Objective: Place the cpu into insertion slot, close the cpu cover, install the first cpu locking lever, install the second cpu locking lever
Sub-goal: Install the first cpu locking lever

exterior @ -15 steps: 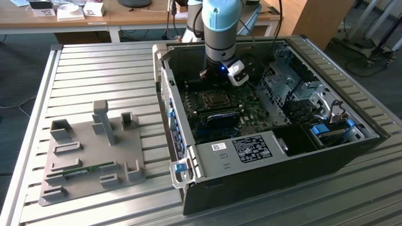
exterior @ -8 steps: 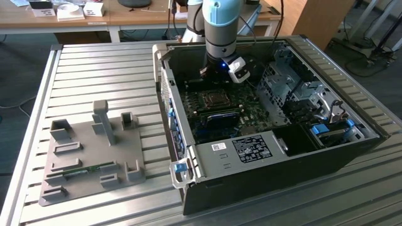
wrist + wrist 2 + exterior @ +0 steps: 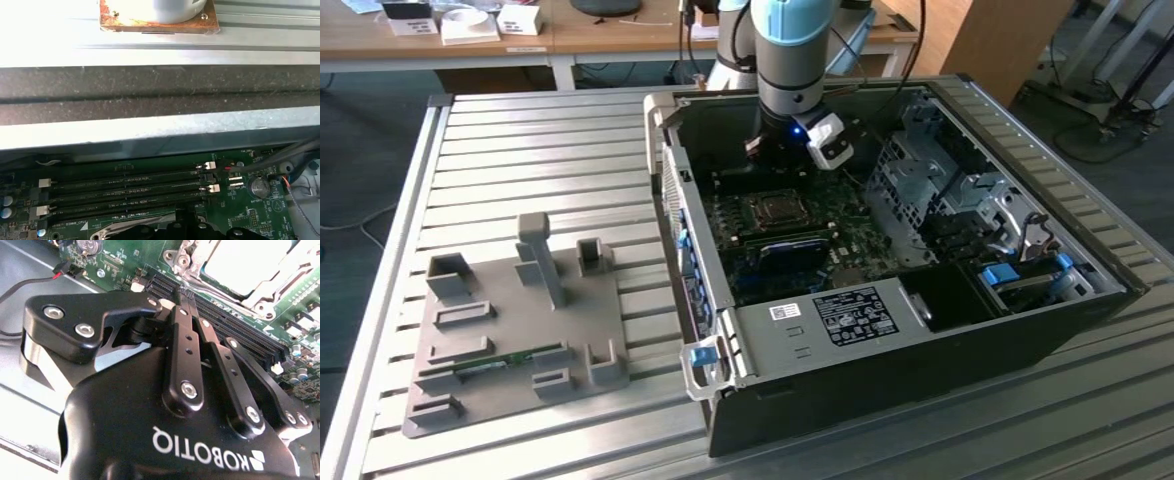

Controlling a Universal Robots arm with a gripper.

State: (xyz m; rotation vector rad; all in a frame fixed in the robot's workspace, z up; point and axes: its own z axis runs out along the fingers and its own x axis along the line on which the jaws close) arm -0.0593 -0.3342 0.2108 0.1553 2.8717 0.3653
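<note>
- As seen in the exterior view, ribbed silver-metal table (image 3: 520, 150) under everything, slats running from the exterior view's left to its right.
- Behind the table, wooden desk (image 3: 587, 45) carrying small white boxes; grey floor and loose cables further off.
- Toward the exterior view's left, on the table: grey fixture plate (image 3: 520, 330) with upright posts and slots, green memory stick (image 3: 491, 366) lying flat in one slot.
- Toward the exterior view's right: open black computer case (image 3: 894, 370) lying on its side, green motherboard (image 3: 774, 250) facing up inside.
- Seated in the socket near the board's middle: the cpu (image 3: 245, 262), pale metal top upward, with the cpu cover (image 3: 272, 290) framing it as a silvery rim; also seen as a small square in the exterior view (image 3: 778, 207). State of the locking levers: cannot tell.
- Just beside the socket: long black memory slots (image 3: 125, 185), white clips at their ends; coin battery (image 3: 258, 186) near one end.
- Arm (image 3: 787, 40), with pale blue joint, coming down from the top of the exterior view into the case, wrist tilted.
- Gripper (image 3: 781, 152) hanging over the board between the socket and the case's far wall, close to the cpu cover yet apart from it.
- Black fingertips drawn together, holding nothing, pointing at the memory slots in both wrist views (image 3: 181, 294) (image 3: 186, 222).
</note>
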